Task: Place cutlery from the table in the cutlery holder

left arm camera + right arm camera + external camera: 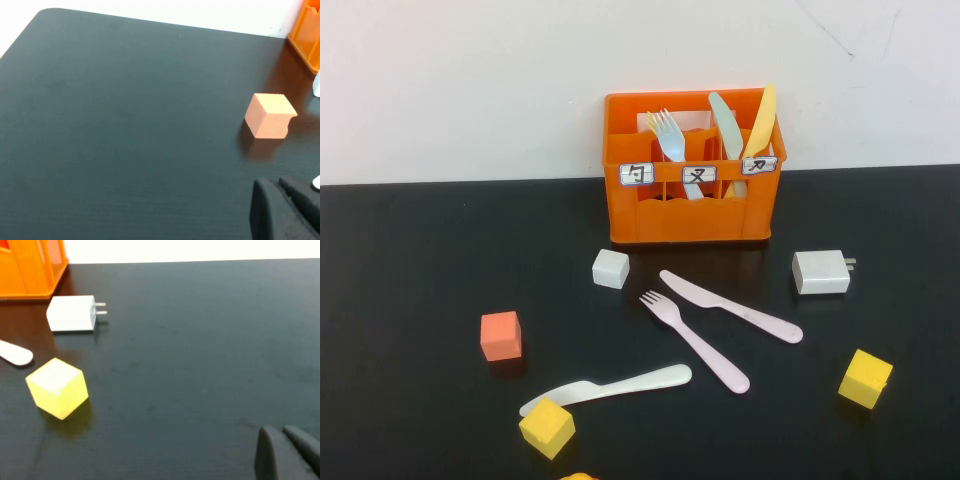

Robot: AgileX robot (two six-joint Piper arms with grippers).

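Observation:
On the black table (pixel 410 260) lie a pale pink knife (pixel 730 305), a pale pink fork (pixel 695 342) beside it, and a whitish knife (pixel 610 388) nearer the front. The orange cutlery holder (pixel 688 170) stands at the back with a light blue fork and two knives upright in it. Neither arm shows in the high view. My left gripper (pixel 274 184) hovers shut over bare table, short of an orange cube (pixel 270 115). My right gripper (pixel 280 430) is shut too, over bare table away from the pink knife's handle end (pixel 15 352). Both grippers hold nothing.
Scattered around the cutlery are a white cube (pixel 610 268), an orange cube (pixel 501 335), a yellow cube (pixel 547 427), a second yellow cube (pixel 865 378) and a white plug charger (pixel 820 271). A white wall rises behind the holder.

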